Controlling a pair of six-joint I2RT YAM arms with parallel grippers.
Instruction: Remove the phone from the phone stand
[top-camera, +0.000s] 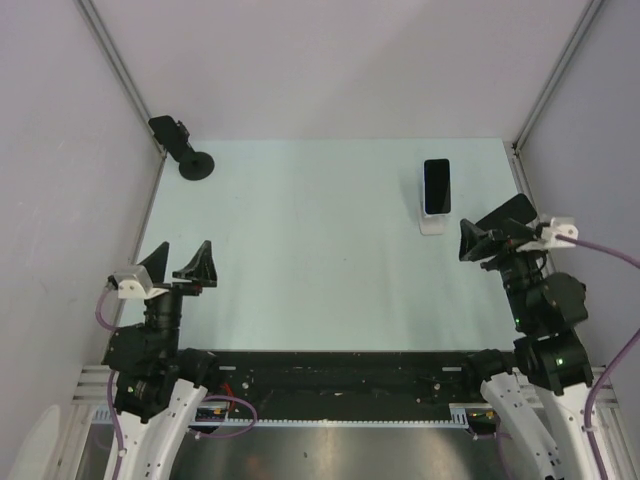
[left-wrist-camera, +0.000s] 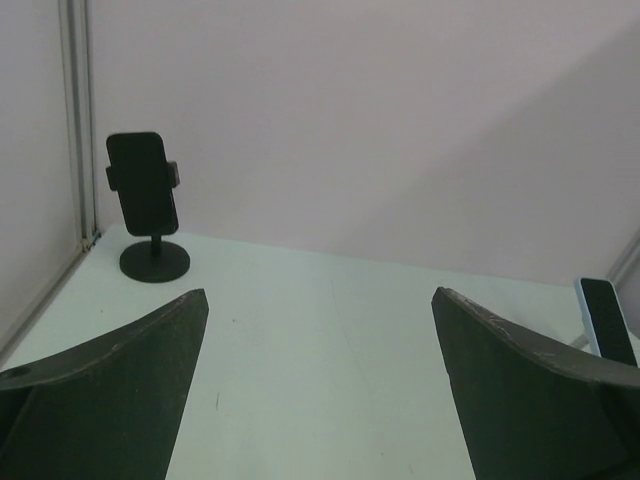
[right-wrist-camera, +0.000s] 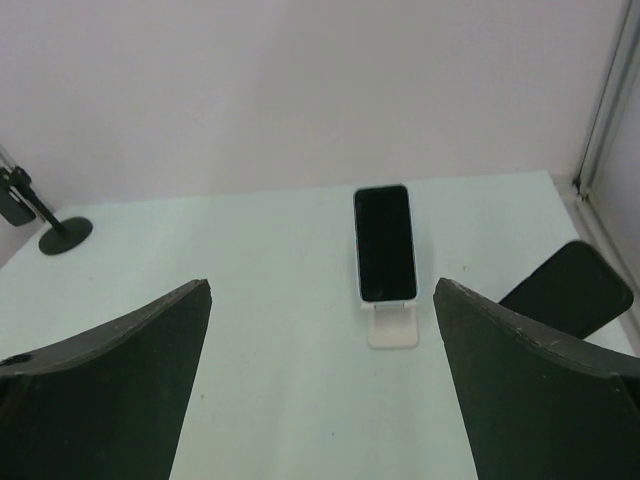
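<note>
My left gripper (left-wrist-camera: 320, 293) and right gripper (right-wrist-camera: 322, 285) are wide apart and empty. I think a hard push could tip the flat black phone (right-wrist-camera: 384, 242) and its small white plastic stand (right-wrist-camera: 392, 326), at twelve o'clock from my right gripper.

Holds the left claw (top-camera: 178, 262) spread wide and empty, tips aimed forward, above a folded left arm (top-camera: 150, 345). Carries the right claw (top-camera: 497, 228) just as wide, empty, held about level.
</note>
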